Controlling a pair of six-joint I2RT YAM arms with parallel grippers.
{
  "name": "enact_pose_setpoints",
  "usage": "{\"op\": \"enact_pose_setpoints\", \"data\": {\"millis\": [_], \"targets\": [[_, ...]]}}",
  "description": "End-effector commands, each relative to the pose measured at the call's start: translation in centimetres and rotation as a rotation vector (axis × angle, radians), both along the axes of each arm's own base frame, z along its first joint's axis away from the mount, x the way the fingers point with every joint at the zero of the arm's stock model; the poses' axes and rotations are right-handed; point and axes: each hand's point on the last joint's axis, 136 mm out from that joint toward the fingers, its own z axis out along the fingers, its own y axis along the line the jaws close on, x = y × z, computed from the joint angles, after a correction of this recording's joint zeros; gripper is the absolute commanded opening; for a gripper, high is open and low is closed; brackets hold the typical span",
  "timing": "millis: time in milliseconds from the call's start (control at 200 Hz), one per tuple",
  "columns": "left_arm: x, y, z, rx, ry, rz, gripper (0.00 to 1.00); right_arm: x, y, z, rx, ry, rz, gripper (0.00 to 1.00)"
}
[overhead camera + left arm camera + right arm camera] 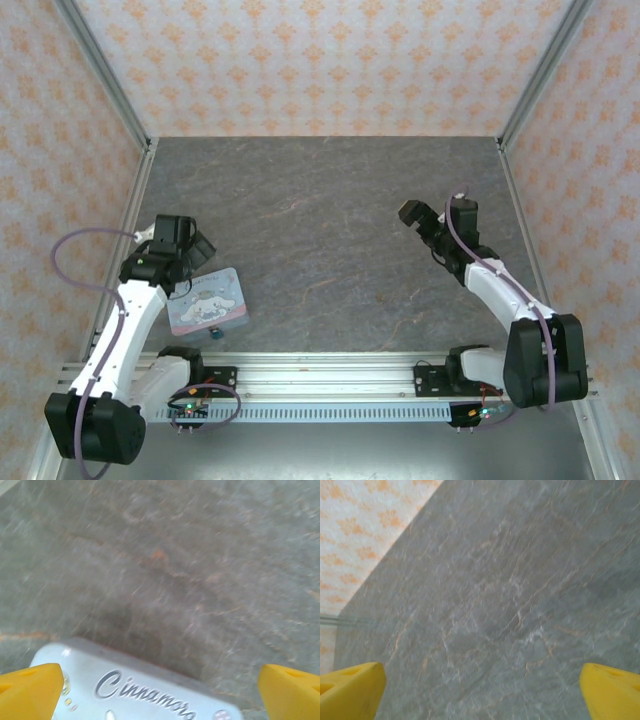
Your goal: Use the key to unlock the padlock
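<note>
Left gripper [200, 247] hangs with its jaws spread wide and nothing between them, poised over the far edge of the pastel tin box [207, 300]. From the wrist camera its yellow fingertips [30, 692] sit at the two bottom corners. The far end of the tin's lid [135, 692] lies between them, with cursive lettering that begins "Cinnamoro". The fingers look clear of the tin, not touching it.

The tin lies flat on the grey stone-patterned table [320, 200], close to the left arm's base rail. At the tin's near edge, just against it, is a small teal spot that I take for the padlock [214, 332]. It is too small to see whether the shackle is shut. The key I cannot pick out anywhere.

Well apart on the other side, the right gripper [437, 215] is also wide open and empty, held above bare table. Its wrist view has yellow fingertips [612, 692] low in both corners, and a strip of orange-patterned wall [365, 525] at the upper left.
</note>
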Motion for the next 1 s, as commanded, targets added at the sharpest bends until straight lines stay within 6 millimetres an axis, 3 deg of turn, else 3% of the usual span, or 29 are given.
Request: {"op": "enact_pose_setpoints", "data": {"millis": [0, 235, 450, 826, 996], "targets": [[-3.9, 1.1, -2.6, 0.003, 0.106, 0.112, 1.0, -1.2, 0.3, -0.7, -0.025, 0.08, -0.004, 0.99], [-5.8, 1.3, -5.5, 0.01, 0.156, 0.134, 1.0, -2.0, 1.2, -1.2, -0.049, 0.121, 0.025, 0.99], [-3.3, -1.9, -6.7, -0.116, 0.09, -0.02, 1.0, -2.9, 1.9, -2.5, -0.057, 0.176, 0.041, 0.99], [1.2, -8.5, -5.3, -0.227, -0.047, -0.161, 1.0, -3.9, 10.0, -2.2, 0.031, 0.145, 0.224, 0.99], [3.6, -12.8, -4.1, -0.252, -0.102, -0.233, 1.0, -4.6, 13.2, -2.6, 0.054, 0.157, 0.285, 0.99]]}}
